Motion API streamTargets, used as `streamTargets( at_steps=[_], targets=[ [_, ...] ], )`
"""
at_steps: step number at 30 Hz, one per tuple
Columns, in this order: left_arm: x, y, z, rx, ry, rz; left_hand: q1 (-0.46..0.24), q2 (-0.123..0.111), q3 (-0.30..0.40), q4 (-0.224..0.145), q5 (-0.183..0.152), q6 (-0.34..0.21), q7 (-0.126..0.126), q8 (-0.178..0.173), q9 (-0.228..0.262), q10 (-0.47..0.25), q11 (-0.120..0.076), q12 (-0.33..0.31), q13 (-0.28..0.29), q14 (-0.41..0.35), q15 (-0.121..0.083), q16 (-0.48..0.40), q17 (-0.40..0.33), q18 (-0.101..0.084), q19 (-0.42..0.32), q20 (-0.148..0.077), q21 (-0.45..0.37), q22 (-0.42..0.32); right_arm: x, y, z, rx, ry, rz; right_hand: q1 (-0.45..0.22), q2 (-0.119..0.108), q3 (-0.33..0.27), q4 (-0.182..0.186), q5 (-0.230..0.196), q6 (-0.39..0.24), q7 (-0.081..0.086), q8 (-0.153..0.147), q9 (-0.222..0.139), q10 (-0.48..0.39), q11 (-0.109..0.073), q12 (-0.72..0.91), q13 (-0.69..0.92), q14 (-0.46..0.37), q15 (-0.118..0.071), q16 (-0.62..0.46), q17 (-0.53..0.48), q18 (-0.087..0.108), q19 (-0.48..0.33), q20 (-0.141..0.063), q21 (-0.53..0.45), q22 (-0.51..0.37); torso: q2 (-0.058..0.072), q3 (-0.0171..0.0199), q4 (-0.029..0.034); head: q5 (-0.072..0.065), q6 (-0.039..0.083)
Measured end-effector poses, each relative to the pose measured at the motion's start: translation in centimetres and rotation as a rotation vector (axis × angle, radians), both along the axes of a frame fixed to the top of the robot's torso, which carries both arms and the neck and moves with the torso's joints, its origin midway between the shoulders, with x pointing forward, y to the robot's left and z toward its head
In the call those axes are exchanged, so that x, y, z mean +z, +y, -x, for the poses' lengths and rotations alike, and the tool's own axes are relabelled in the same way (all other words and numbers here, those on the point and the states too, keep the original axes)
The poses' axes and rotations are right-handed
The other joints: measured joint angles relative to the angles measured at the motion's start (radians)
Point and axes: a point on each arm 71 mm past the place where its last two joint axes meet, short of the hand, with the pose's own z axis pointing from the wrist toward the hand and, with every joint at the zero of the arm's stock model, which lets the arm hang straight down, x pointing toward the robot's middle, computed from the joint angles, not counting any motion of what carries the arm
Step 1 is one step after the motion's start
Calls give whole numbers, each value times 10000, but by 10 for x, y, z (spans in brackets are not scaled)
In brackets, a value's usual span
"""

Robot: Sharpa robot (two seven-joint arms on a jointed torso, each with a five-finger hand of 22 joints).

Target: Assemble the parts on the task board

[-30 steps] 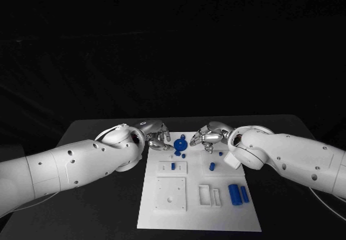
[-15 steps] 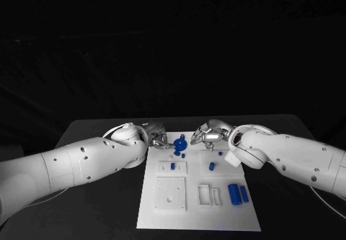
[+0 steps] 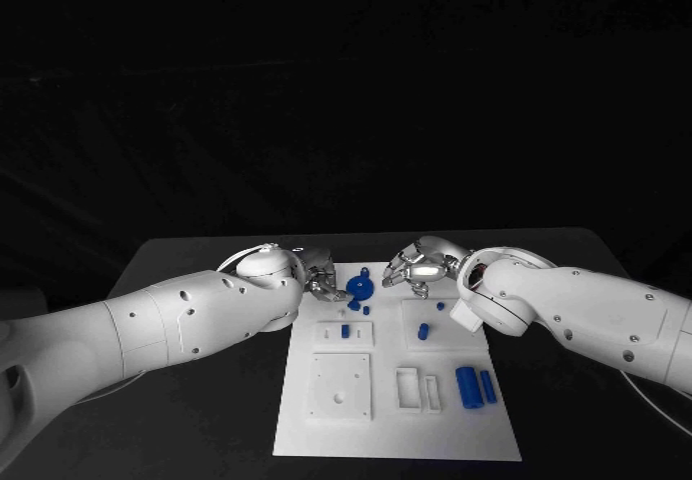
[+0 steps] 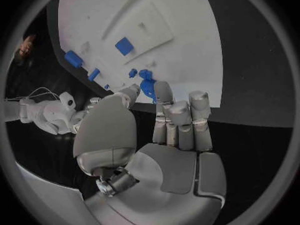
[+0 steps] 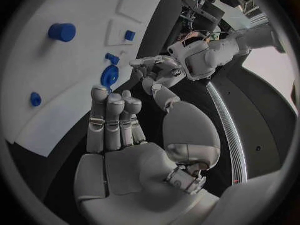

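We see a round blue part (image 3: pixel 361 290) at the far end of the white task board (image 3: pixel 397 440). Our left hand (image 3: pixel 319 277) is beside it; our right hand (image 3: pixel 414 272) holds nothing, its fingers close together.

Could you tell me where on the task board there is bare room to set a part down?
The task board is bare along its near edge, below the square plate and blue cylinders. The far end is crowded by both hands, left hand and right hand.

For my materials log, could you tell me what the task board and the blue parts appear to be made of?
Task board: probably matte white plastic, judging by its even, glare-free surface with moulded recesses. Blue parts: likely plastic too, being uniformly coloured with a slight sheen.
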Motion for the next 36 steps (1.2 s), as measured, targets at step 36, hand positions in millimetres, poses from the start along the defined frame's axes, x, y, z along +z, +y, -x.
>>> streamTargets(
  at_steps=[36],
  targets=[
    [-17,-14,-6,-14,375,-487,-109,175,-126,82,0,152,-163,356,182,264,-117,223,159,193,-89,310,154,-6,141,-70,303,-5,2,2,1,32,-77,-56,0,0,0,1,39,6,-9,0,7,2,-1,0,18,19,20,19,29,-3,31,6,36,0,-1,-3,18,-142,-122]
  ],
)
